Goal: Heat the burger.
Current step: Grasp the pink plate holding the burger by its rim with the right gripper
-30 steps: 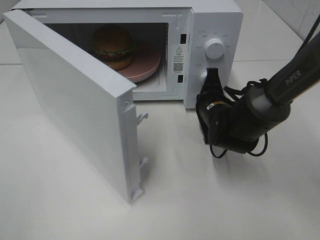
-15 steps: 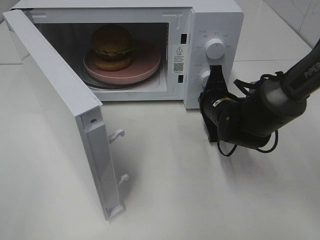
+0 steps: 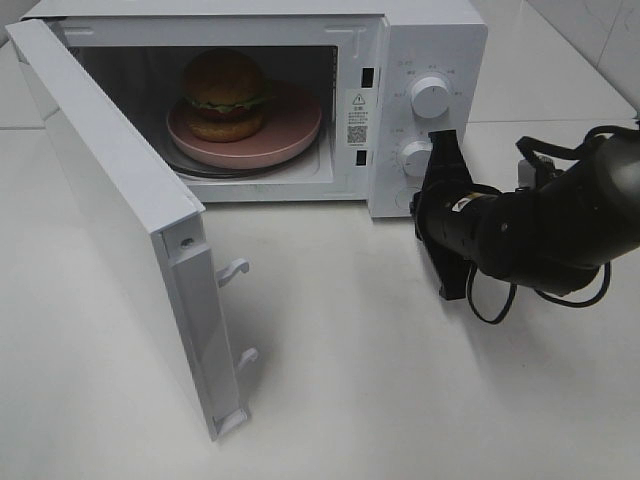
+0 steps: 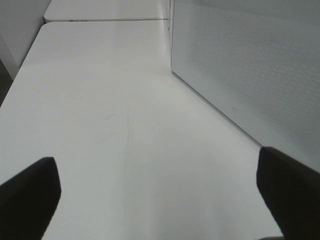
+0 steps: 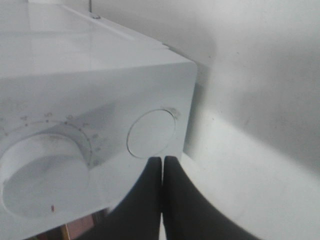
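The burger (image 3: 224, 93) sits on a round pink plate (image 3: 290, 133) inside the white microwave (image 3: 430, 40). The microwave door (image 3: 120, 210) stands swung wide to the left. My right gripper (image 3: 444, 142) is shut with nothing in it, its tip beside the lower knob (image 3: 415, 157) of the control panel. In the right wrist view the shut right gripper (image 5: 162, 161) points at a round button (image 5: 151, 133) near the panel's corner, close to it. My left gripper (image 4: 156, 160) is open over bare table beside the door's outer face (image 4: 250, 65). It does not show in the exterior view.
The upper knob (image 3: 430, 95) sits above the lower one on the panel. The door's latch hooks (image 3: 233, 270) stick out toward the table's middle. The right arm's cables (image 3: 490, 300) hang near the white table (image 3: 380, 380).
The door has swung a little further open. My right gripper, still shut, has stayed close to the panel's lower part.
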